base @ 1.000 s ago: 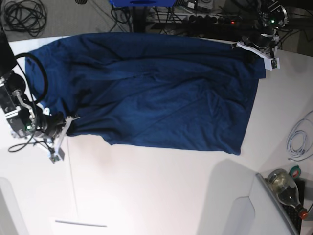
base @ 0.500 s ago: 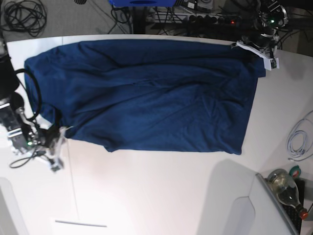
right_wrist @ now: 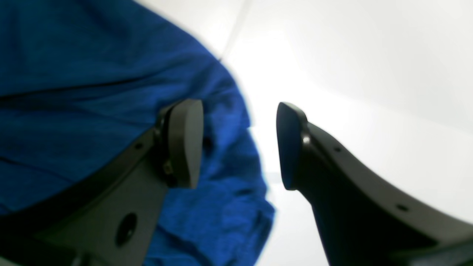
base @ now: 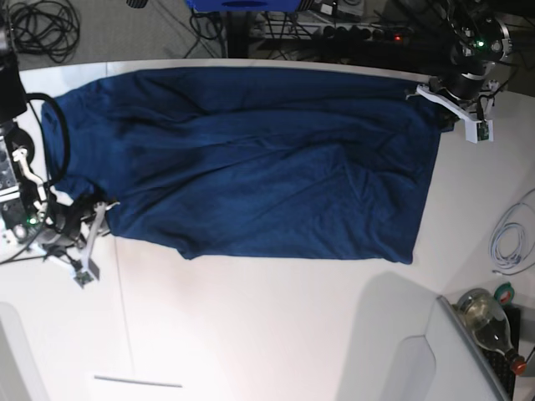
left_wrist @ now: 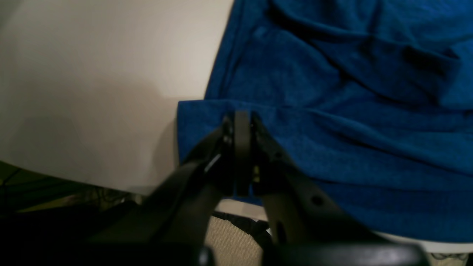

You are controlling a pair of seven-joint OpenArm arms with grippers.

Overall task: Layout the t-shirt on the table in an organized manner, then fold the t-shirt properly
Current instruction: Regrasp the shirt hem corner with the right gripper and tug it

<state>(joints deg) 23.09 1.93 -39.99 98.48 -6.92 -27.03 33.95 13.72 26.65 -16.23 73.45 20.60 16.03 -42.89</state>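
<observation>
Right pincer (base: 86, 242) seen at left side of base view, just beside near-left corner of t-shirt (base: 251, 159); fingers (right_wrist: 184, 144) held apart, nothing gripped, cloth edge lying under one finger. T-shirt spread wide over far half of white tabletop (base: 267, 334), wrinkled, long side running left to right. Left pincer (left_wrist: 238, 122) placed at far-right corner of t-shirt; fingers pressed together, empty, raised above cloth edge near tabletop rim. White cable (base: 510, 234) and bottle (base: 489, 322) seen at right, apart from shirt.
</observation>
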